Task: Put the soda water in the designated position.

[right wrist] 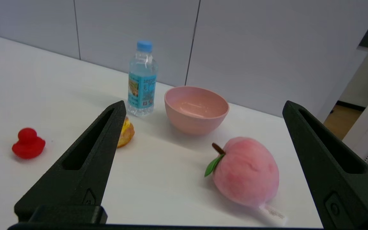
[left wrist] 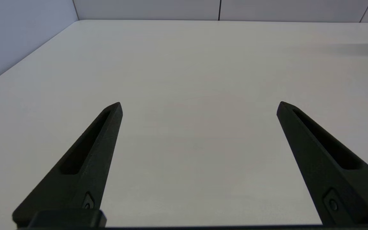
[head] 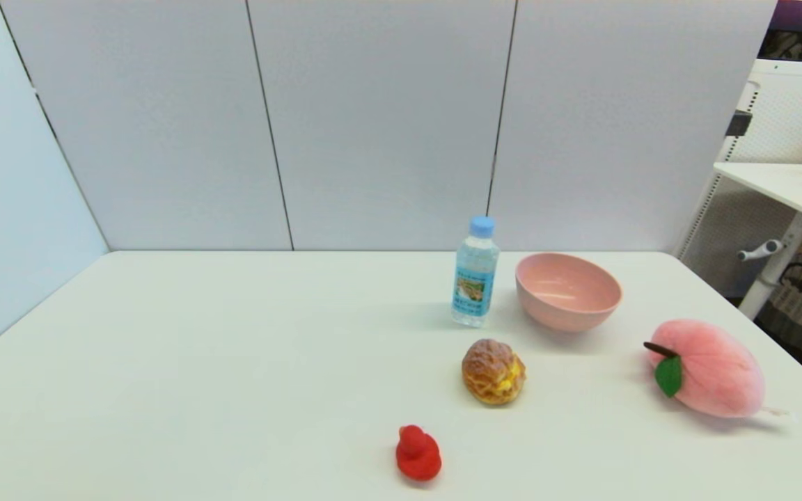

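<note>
White desk (head: 199,362) with the task object and four bystanders. The soda water (head: 475,273), a small clear plastic bottle with a light-blue cap and blue label, stands upright near the desk's far edge, right of centre. Just beside it, towards the right edge and apart from it, sits an empty pink bowl (head: 568,291). Nearer the front edge than the bottle lies a golden-brown cream-puff bun (head: 493,371), and nearer still a small red toy duck (head: 418,454). A pink plush peach (head: 711,367) with a green leaf lies near the right edge. The left gripper (left wrist: 199,107) hangs over bare desk, fingers (left wrist: 88,159) wide apart and holding nothing. The right gripper (right wrist: 204,107) hangs near the front right corner, fingers (right wrist: 81,169) likewise spread and holding nothing.
</note>
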You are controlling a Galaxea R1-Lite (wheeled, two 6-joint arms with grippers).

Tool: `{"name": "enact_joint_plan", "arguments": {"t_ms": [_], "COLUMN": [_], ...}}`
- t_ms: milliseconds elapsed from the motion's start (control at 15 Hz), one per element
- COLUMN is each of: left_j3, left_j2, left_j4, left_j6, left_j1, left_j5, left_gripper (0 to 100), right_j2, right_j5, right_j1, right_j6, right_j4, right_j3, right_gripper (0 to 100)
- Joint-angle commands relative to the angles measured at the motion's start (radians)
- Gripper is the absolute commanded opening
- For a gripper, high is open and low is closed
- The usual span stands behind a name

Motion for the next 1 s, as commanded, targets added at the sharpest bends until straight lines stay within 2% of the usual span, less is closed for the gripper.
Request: {"name": "enact_joint_plan", "arguments": {"t_ms": [67, 267, 533, 600, 733, 867, 933, 1000], "left_j3": [0.000, 0.000, 0.000, 0.000, 0.000, 0.000, 0.000, 0.000], "left_j2": [0.001, 0.001, 0.001, 0.001, 0.001, 0.001, 0.001, 0.001], "left_j4": [0.000, 0.000, 0.000, 0.000, 0.000, 0.000, 0.000, 0.000], "left_j6": [0.000, 0.000, 0.000, 0.000, 0.000, 0.000, 0.000, 0.000], "left_j1": [0.000, 0.000, 0.000, 0.000, 0.000, 0.000, 0.000, 0.000], "left_j5": [0.000, 0.000, 0.000, 0.000, 0.000, 0.000, 0.000, 0.000], "left_gripper": [100, 100, 100, 100, 100, 100, 100, 100], "right_j2": [0.285, 0.375, 0.472, 0.463, 0.363, 0.196, 0.134, 0.085], "right_j5": [-0.007, -0.007, -0.007, -0.008, -0.007, -0.011, -0.047, -0.136], "right_j1": [-0.027, -0.065, -0.082, -0.082, -0.071, -0.062, -0.045, -0.007], "right_j6": [0.027, 0.070, 0.062, 0.065, 0.058, -0.001, -0.014, -0.021], "right_j4": [-0.039, -0.044, -0.045, -0.018, 0.091, 0.209, 0.228, 0.245], "right_j3": [-0.205, -0.294, -0.276, -0.276, -0.230, -0.110, -0.047, 0.011], "right_gripper": [100, 100, 100, 100, 100, 100, 100, 100]}}
